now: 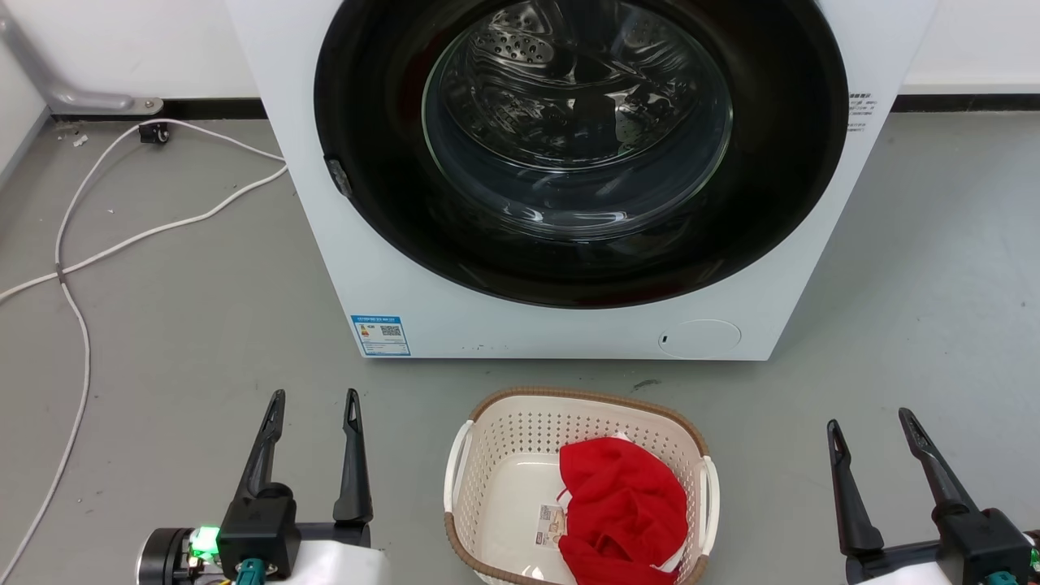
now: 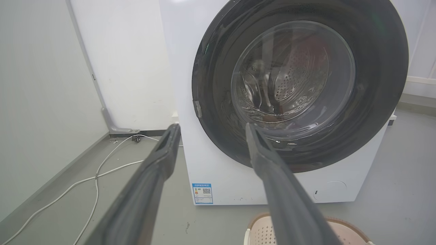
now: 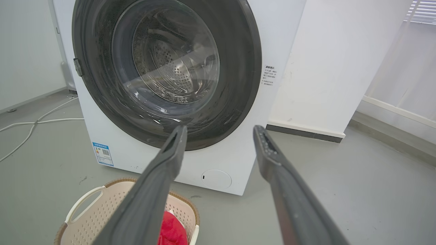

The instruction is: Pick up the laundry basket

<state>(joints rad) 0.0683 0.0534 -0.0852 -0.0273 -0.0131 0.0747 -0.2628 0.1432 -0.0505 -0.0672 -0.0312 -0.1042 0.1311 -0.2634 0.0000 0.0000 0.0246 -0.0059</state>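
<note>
The laundry basket [image 1: 520, 443] sits on the grey floor just in front of the washing machine, cream-white with perforated walls, a brown rim and white side handles. A red garment [image 1: 621, 508] lies in its right half. My left gripper [image 1: 313, 406] is open to the basket's left, well apart from it. My right gripper [image 1: 869, 422] is open to its right, also apart. The left wrist view catches the basket's rim [image 2: 259, 221] at the bottom, past the open left gripper [image 2: 211, 131]. The right wrist view has the basket [image 3: 95, 211] at lower left, beside the open right gripper [image 3: 219, 131].
A white front-loading washing machine [image 1: 504, 325] stands right behind the basket, its dark round door [image 1: 577, 146] shut. White cables [image 1: 81, 268] trail over the floor at the left. A white wall [image 3: 337, 68] rises to the machine's right. Bare grey floor lies on both sides.
</note>
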